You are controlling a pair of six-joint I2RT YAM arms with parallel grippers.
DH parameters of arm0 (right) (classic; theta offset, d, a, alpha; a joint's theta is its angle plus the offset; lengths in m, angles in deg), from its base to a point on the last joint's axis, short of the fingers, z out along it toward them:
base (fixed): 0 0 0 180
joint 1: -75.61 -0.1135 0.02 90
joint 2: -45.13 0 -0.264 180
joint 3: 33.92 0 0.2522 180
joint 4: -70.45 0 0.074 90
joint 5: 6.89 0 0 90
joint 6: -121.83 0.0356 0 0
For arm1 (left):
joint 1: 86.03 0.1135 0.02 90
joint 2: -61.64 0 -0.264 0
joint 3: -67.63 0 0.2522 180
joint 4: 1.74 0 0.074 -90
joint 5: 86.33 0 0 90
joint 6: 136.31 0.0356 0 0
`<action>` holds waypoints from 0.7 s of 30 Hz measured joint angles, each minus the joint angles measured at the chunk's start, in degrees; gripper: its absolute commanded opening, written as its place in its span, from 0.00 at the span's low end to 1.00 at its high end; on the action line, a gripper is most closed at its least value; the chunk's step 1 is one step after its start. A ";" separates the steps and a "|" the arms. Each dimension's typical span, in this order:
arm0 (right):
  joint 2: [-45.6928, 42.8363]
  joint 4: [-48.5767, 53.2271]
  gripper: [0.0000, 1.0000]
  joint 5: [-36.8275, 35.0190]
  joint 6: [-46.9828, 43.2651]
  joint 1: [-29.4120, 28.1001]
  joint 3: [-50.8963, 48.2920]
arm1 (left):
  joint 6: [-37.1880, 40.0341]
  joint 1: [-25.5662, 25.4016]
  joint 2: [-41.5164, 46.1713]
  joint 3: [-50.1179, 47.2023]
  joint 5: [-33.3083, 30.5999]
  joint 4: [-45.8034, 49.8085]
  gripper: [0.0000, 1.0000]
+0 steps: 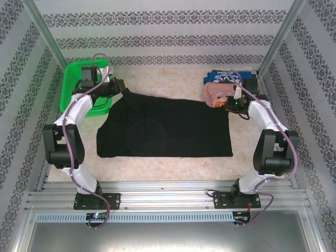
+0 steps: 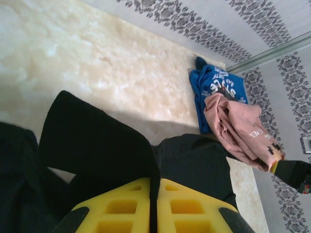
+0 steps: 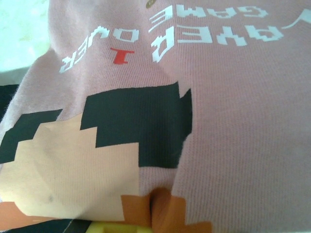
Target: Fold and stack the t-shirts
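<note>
The green basket (image 1: 84, 63) sits far left. Just beside it, the left hand (image 1: 122, 86) is pinched shut on the far-left corner of the black t-shirt (image 1: 168, 128), which lies lengthwise left to right across the bench (image 1: 157, 168). At far right, the right hand (image 1: 229, 102) seems clamped on the pink t-shirt (image 1: 216, 93), which partly covers the blue t-shirt (image 1: 223, 77).

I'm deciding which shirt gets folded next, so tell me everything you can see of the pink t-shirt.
The pink t-shirt is soft, fine-ribbed knit, folded small but rumpled at the far right of the table. It carries white pixel lettering, upside down from the right wrist, a red mark, and a blocky black, tan and orange graphic. It lies partly over the blue t-shirt, its near end by the black t-shirt. The right hand appears to pinch its printed end, cloth puckering at the yellow fingers.
</note>
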 measured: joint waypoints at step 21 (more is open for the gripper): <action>3.61 -0.79 0.00 -0.04 1.33 -0.07 -3.56 | -7.74 2.23 4.79 -13.55 -2.89 -6.80 0.09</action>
